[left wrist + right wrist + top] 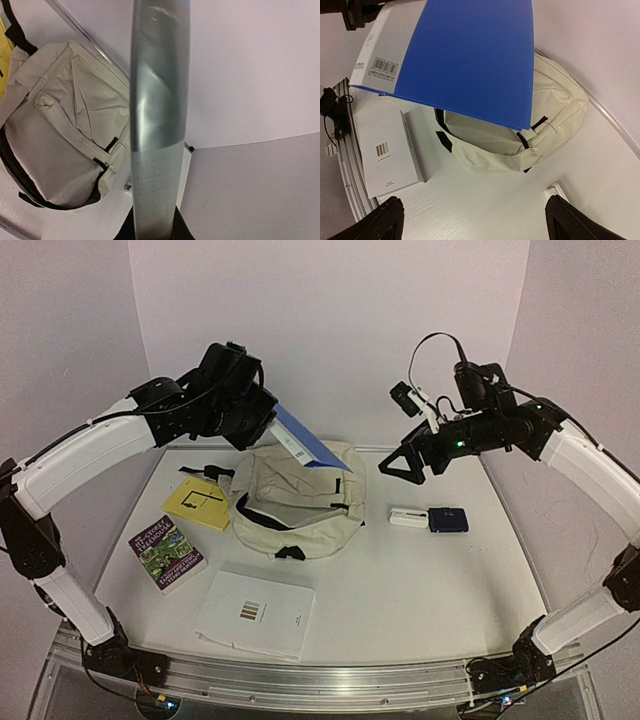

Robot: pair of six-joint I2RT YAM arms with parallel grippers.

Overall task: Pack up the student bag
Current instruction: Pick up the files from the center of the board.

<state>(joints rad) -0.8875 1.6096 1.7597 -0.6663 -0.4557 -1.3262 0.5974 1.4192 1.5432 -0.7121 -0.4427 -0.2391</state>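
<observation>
The student bag (295, 505), cream-beige with black straps, lies in the middle of the table, its opening towards the near side. My left gripper (265, 425) is shut on a blue book with a white barcoded back (305, 440) and holds it tilted above the bag's far side. In the left wrist view the book's edge (156, 125) fills the centre, gripped at the bottom (155, 227), with the bag (65, 130) to the left. My right gripper (405, 465) hangs open and empty right of the bag. In the right wrist view (472, 225) it shows the book (470, 55) over the bag (530, 145).
A yellow book (198, 502) and a purple-green book (167, 552) lie left of the bag. A white book (255, 613) lies near the front, also in the right wrist view (385, 150). A white item (408, 517) and a dark blue item (448, 519) lie right of the bag.
</observation>
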